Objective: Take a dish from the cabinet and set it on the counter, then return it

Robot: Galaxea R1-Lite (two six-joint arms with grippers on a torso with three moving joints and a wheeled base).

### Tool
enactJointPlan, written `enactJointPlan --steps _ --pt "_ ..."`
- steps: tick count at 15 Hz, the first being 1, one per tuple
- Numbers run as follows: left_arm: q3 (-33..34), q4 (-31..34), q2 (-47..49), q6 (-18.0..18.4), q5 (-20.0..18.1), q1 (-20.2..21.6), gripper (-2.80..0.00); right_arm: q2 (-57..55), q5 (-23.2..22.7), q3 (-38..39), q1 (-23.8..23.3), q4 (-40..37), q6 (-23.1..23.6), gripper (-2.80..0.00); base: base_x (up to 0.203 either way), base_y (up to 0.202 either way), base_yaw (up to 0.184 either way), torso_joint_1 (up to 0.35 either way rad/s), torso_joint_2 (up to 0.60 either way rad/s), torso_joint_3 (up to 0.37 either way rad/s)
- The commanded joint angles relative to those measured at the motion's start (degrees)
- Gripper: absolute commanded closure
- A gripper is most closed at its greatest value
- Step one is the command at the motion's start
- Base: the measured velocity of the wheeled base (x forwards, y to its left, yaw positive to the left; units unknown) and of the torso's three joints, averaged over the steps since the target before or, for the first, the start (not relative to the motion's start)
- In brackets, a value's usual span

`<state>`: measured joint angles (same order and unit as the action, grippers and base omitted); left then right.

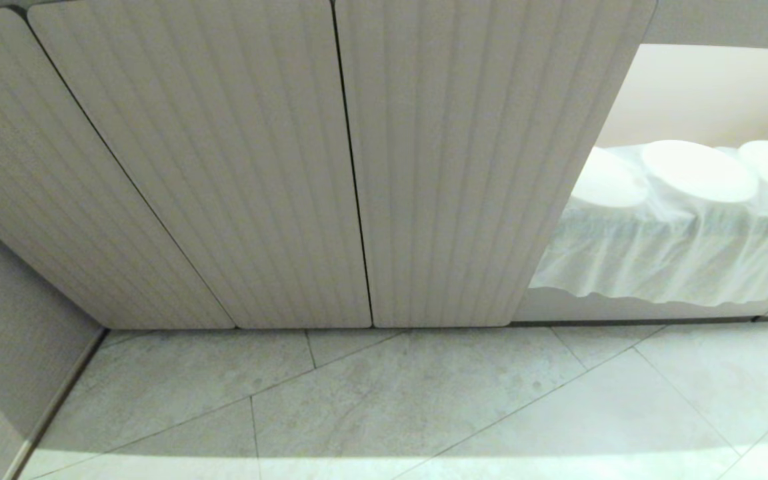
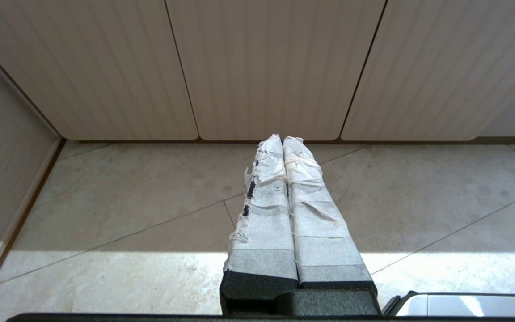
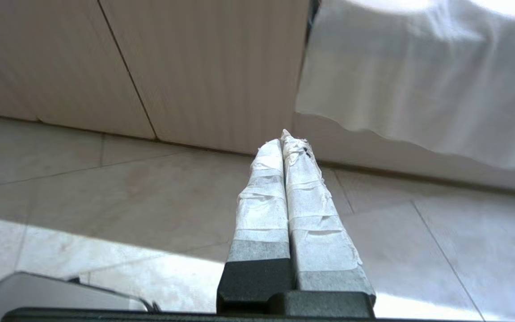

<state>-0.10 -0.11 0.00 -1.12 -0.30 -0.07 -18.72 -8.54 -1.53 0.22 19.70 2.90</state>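
Pale floor tiles (image 1: 424,400) below ribbed beige cabinet (image 1: 224,167)

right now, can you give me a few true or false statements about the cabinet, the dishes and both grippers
1. The right gripper holds a white bowl. False: its taped fingers are pressed together with nothing between them.
2. One cabinet compartment stands open at the robot's right, showing white dishes. True.
3. The dishes sit on bare wood. False: they rest on a white cloth that hangs over the shelf's front edge.
4. The left gripper is shut and points at the closed ribbed doors above the tiled floor. True.
5. Both arms show in the head view. False: neither arm appears there.
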Motion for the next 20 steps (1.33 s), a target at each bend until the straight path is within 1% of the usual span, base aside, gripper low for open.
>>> enactJointPlan --steps 1,2,6,7,9,10,13,15,17,20 --pt "0.0 -0.1 0.0 0.0 0.0 0.0 0.00 6.8 2.0 1.4 0.9 -5.6 0.1 0.00 0.000 0.000 0.000 0.000 0.00 0.000" --pt "0.0 0.0 0.0 0.0 0.0 0.0 0.00 7.7 2.9 1.4 1.0 -7.7 0.1 0.00 0.000 0.000 0.000 0.000 0.00 0.000" --pt "0.0 -0.1 0.0 0.0 0.0 0.0 0.00 13.9 3.1 1.1 0.0 -13.9 -0.3 0.00 0.000 0.000 0.000 0.000 0.00 0.000" --pt "0.0 -0.1 0.0 0.0 0.0 0.0 0.00 15.3 3.9 0.9 0.0 -14.8 -0.4 0.00 0.000 0.000 0.000 0.000 0.00 0.000" --pt "0.0 -0.1 0.0 0.0 0.0 0.1 0.00 18.3 7.1 1.3 0.0 -17.5 -0.6 0.00 0.000 0.000 0.000 0.000 0.00 0.000" --pt "0.0 -0.1 0.0 0.0 0.0 0.1 0.00 18.7 7.7 1.4 0.0 -18.7 -1.3 0.00 0.000 0.000 0.000 0.000 0.00 0.000" --pt "0.0 -0.1 0.0 0.0 0.0 0.0 0.00 18.7 7.6 1.4 0.0 -19.2 -1.5 0.00 0.000 0.000 0.000 0.000 0.00 0.000" --pt "0.0 0.0 0.0 0.0 0.0 0.0 0.00 18.7 7.7 1.4 0.0 -19.4 -3.2 0.00 0.000 0.000 0.000 0.000 0.00 0.000" --pt "0.0 -0.1 0.0 0.0 0.0 0.0 0.00 18.7 7.7 1.4 0.0 -19.4 -2.9 0.00 0.000 0.000 0.000 0.000 0.00 0.000" --pt "0.0 -0.1 0.0 0.0 0.0 0.0 0.00 18.7 7.8 1.4 0.0 -19.4 -3.7 0.00 0.000 0.000 0.000 0.000 0.00 0.000"
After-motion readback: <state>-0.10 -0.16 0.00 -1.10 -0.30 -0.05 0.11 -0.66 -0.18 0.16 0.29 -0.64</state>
